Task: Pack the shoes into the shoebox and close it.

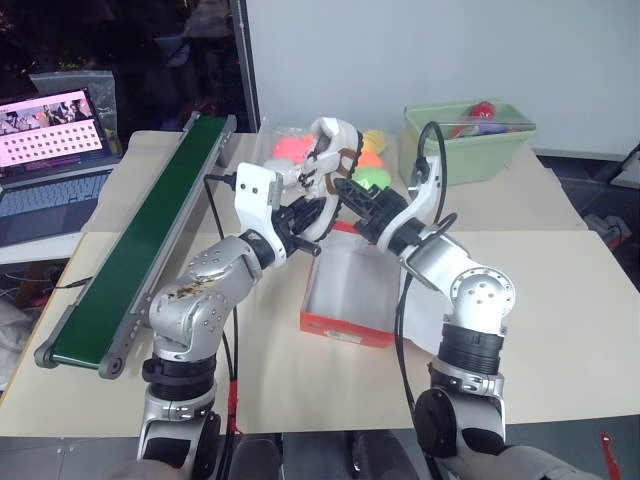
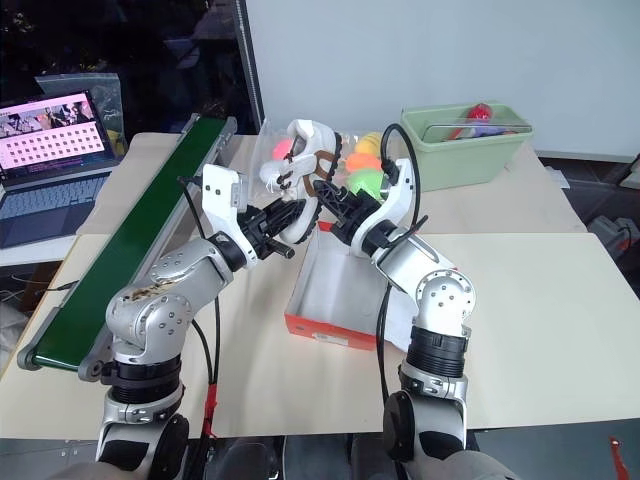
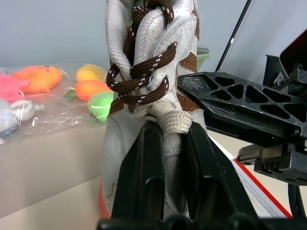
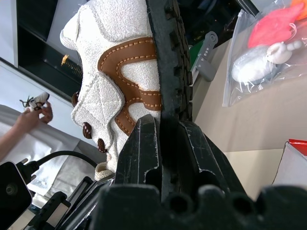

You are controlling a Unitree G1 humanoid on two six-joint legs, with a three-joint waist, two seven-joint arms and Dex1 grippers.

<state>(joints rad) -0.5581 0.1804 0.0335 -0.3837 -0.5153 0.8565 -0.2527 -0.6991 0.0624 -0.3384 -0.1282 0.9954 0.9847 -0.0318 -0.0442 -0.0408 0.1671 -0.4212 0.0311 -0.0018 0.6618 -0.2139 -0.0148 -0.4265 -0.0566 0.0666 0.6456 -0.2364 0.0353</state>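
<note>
Cream knit shoe (image 1: 330, 155) with brown laces, tan leather trim and a black sole is held up in the air between both grippers, over the far end of the open red shoebox (image 1: 345, 290), whose inside is white. Left gripper (image 3: 165, 143) is clamped on the shoe's lace-side fabric, one finger on either side of a fold just under the laces. Right gripper (image 4: 168, 127) is pinched on the sole edge, fingers (image 4: 139, 143) straddling the black rubber, shoe body against the near finger.
</note>
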